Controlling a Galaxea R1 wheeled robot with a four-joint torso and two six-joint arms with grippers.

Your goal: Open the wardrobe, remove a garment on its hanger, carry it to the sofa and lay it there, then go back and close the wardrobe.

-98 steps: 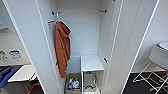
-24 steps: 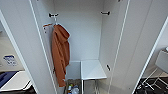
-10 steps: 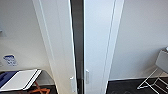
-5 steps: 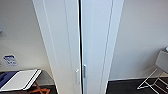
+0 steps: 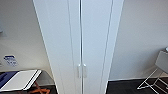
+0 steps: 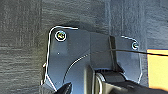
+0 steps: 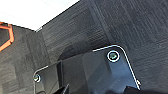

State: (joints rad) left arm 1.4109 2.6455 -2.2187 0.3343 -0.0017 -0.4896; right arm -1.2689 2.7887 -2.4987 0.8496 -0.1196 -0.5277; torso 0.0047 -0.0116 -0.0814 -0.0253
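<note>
Straight ahead in the head view stands the wardrobe, tall, narrow and white, with both full-height doors shut so that only a thin dark seam runs down between them. Two small vertical white handles sit side by side at that seam, low in the view, one on each door. Pale wall lies on either side of the cabinet. Low on the left, near the wardrobe's foot, a white table juts in at an angle with something dark blue lying on its far end, and an orange frame shows beneath it. On the wall above the table hangs a small blue and white notice. Low on the right, apart from the wardrobe, stands a white chair with thin wire legs on the dark carpet. Both wrist views look down over dark robot plates at grey carpet tiles, with a yellow patch at the edge of the left one. Whether either pincer is open or closed, or has hold of anything, I cannot tell.
</note>
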